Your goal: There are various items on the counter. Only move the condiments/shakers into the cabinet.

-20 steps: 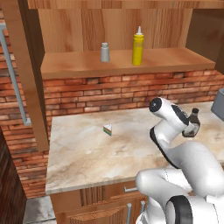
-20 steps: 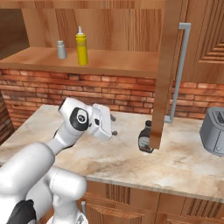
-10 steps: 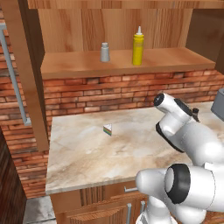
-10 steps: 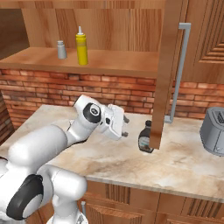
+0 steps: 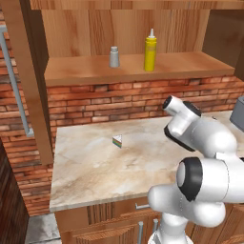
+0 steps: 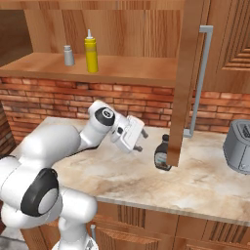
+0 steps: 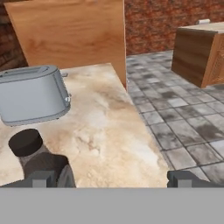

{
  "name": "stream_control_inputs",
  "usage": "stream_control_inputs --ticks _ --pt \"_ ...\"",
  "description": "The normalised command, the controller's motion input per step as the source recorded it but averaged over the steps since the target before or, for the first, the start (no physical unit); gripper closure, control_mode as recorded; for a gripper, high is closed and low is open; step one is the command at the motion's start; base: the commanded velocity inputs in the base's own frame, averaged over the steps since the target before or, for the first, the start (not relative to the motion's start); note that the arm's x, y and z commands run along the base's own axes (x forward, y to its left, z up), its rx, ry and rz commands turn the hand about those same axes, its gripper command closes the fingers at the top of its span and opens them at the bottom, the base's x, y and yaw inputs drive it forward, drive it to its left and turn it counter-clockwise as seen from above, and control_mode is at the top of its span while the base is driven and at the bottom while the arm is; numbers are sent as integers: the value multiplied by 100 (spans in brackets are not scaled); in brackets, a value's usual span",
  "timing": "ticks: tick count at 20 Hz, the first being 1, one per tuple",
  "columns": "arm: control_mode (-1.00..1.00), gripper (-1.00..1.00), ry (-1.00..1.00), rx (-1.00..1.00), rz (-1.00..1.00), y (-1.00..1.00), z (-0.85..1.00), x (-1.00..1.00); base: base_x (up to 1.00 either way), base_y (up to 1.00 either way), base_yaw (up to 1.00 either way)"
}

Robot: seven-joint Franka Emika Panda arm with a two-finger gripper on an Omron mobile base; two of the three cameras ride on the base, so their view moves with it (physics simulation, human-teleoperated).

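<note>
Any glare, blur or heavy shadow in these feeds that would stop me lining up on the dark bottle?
Left base view: even, flat light, no glare; the robot's own arm stands in front of that stretch of counter. Right base view: soft-edged but readable; the dark bottle stands partly behind the cabinet door. Hand view: sharp enough, the bottle's cap low at left by the gripper, toaster beyond.

Everything around me is rendered in even, soft daylight with no single source I can place. The counter (image 5: 95, 167) shows no glare, only faint shading under the cabinet (image 6: 127, 68) shelf and a small dark patch beneath the dark bottle (image 6: 162, 154). Both base views are slightly soft. Along my jaws, the toaster (image 7: 33, 94) beside that bottle looks crisp, without edge distortion.
</note>
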Motion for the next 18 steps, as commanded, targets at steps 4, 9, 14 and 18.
stream_control_inputs --ticks 4,9,14,18 --pt "-100 -100 0 0 0 -1 0 27 0 0 0" --pt "-100 -100 0 0 0 -14 -1 15 0 0 0" --pt "-100 -100 0 0 0 -45 -11 -1 0 0 0" --pt "-100 -100 0 0 0 -46 -7 0 0 0 0"
